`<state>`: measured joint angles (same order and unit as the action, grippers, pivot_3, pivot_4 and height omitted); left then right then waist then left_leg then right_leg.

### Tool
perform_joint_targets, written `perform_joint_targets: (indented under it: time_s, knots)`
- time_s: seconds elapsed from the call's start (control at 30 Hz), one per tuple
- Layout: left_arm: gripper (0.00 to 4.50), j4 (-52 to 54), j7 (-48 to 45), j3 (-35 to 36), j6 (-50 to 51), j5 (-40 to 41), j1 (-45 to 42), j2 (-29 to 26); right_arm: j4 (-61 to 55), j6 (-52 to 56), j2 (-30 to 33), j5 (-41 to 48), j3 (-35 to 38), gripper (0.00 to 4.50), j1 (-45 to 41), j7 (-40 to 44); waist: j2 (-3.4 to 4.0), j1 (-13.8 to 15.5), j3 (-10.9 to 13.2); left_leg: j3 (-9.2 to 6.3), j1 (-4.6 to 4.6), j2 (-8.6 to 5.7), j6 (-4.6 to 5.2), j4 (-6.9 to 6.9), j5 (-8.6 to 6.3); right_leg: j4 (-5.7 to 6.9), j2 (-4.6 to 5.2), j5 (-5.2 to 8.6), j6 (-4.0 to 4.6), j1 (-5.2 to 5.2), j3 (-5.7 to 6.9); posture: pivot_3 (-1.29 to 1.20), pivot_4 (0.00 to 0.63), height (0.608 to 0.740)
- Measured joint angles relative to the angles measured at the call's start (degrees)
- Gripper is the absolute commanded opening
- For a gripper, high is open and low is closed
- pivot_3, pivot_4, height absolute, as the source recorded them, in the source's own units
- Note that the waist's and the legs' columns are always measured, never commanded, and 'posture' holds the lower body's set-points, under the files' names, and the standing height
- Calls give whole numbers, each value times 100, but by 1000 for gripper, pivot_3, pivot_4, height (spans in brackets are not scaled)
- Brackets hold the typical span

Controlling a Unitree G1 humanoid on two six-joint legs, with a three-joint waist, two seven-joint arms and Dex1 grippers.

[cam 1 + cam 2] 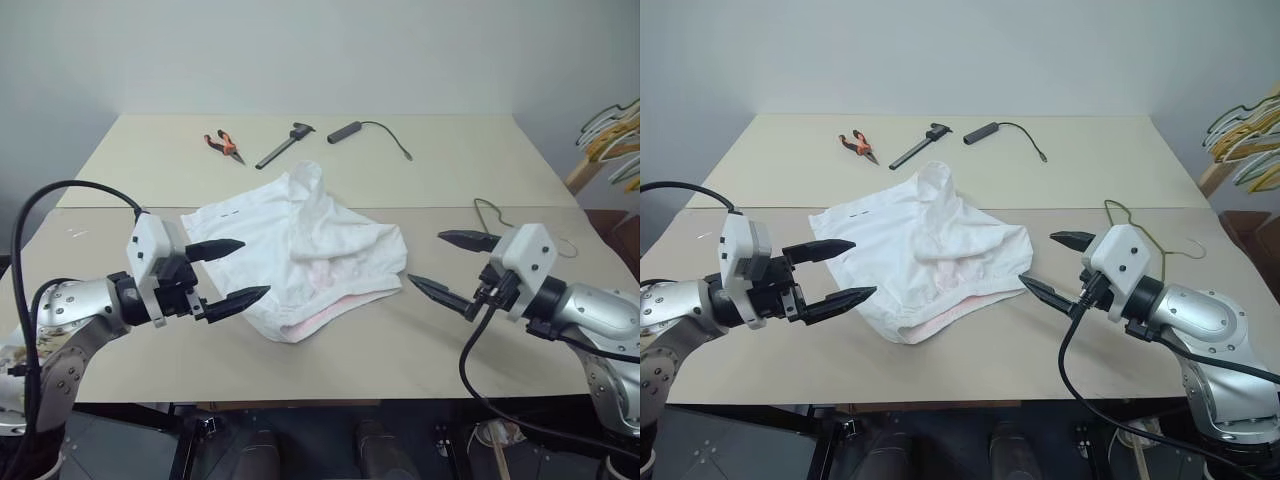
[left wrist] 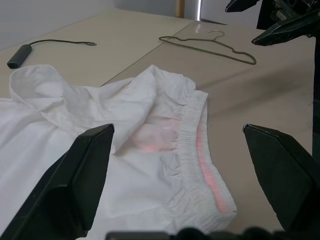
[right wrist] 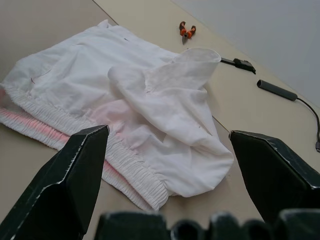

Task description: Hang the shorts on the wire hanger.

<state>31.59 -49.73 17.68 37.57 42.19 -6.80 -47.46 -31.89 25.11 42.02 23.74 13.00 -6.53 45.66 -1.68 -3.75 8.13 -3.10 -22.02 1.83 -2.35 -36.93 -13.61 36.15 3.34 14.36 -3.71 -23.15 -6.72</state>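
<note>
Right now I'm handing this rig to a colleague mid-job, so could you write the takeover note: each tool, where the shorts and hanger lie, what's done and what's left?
Left tool: open, holding nothing, beside the shorts' left edge.
Right tool: open, holding nothing, off the shorts' right edge.
Shorts: crumpled on the table between both tools, waistband toward the near edge, pink lining showing.
Wire hanger: flat on the table, behind the right tool, apart from the shorts.
Done: nothing gripped yet.
Left: grasp the shorts and hang them on the wire hanger.

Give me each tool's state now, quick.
Left tool: open, holding nothing.
Right tool: open, holding nothing.
</note>
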Motion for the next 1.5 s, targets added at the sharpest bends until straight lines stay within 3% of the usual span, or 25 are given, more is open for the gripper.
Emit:
perform_joint_targets:
  time_s: [0.37,0.5,0.63,1.0,1.1,1.27,1.4,1.5]
  knots:
    - [4500,3,-119,56,18,195,44,-146,-89,-39,8,-167,-247,4473,53,-139,0,12,0,0,1,0,0,0,0,3,0,0,0,0,0,7,120,740]
    - [4500,-14,-274,53,15,287,38,-181,-148,-37,11,-699,-995,4473,4,-315,0,2,-1,2,3,0,0,-1,0,6,0,0,0,-1,-1,-5,121,740]
    - [4500,-101,-639,73,10,474,41,-292,11,-37,11,-1546,-2240,4473,-446,-330,0,-29,-1,3,5,2,0,-2,0,6,-2,-1,2,-3,-2,-7,132,740]
    - [4500,-114,-930,231,-1,672,157,-448,1253,-515,-648,-2420,-4013,4473,-1740,278,-2,14,1,-2,1,2,0,-3,0,5,-1,0,3,-4,5,14,135,740]
    - [4500,-102,-873,245,0,706,178,-447,1843,-605,-776,-2821,-4352,3892,-1982,362,-2,12,1,-2,4,3,0,-3,0,9,-2,-2,6,-4,6,14,134,740]
    - [4500,-81,-674,245,11,745,194,-439,2399,-634,-1155,-3241,-4420,2268,-2311,203,-2,-13,1,-4,7,6,0,-3,0,18,-5,-3,9,-6,6,5,133,740]
    - [4500,-81,-578,241,11,751,184,-439,2630,-787,-1186,-3394,-4424,856,-2371,283,-2,0,1,-5,4,5,0,-3,0,15,-4,-3,9,-6,9,3,131,740]
    - [4500,-81,-532,216,11,752,118,-421,2830,-1059,-1170,-3445,-4423,36,-2432,343,-2,-8,1,-5,7,5,-1,-3,1,18,-4,-4,10,-5,9,2,129,740]
